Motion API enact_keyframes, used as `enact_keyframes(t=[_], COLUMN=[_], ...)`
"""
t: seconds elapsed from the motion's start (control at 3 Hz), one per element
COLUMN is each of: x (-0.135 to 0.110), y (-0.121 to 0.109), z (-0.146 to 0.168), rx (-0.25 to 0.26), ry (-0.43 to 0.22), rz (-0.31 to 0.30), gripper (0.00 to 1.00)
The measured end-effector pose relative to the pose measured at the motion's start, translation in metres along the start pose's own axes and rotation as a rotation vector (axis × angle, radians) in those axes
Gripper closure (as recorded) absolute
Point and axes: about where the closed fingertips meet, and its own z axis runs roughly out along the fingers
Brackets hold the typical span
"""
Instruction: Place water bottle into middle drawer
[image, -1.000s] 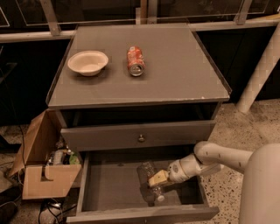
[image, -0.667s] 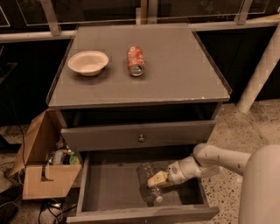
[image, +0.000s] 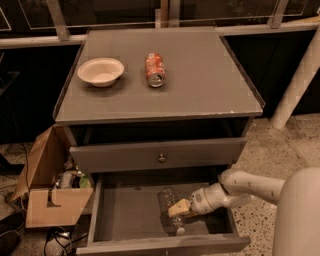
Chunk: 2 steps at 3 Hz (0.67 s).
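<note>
While inside one middle drawer (image: 125, 212), one pincer (image: 177, 208) tight around one water bottle (image: 167, 197); one can (image: 155, 70) above.

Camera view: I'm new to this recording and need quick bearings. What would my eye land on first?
The open middle drawer at the bottom draws the eye: the white arm reaches in from the right, its gripper at the water bottle, which is held low in the drawer. On the cabinet top a soda can lies beside a pale bowl. An open cardboard box stands at the left.
</note>
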Motion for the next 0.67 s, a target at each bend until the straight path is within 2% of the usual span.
enact_keyframes(t=[0.33, 0.67], x=[0.005, 0.0053], y=[-0.0067, -0.0071], z=[0.0077, 0.0083], rx=[0.013, 0.013], ry=[0.012, 0.012], rz=[0.013, 0.014], gripper=[1.0, 0.84])
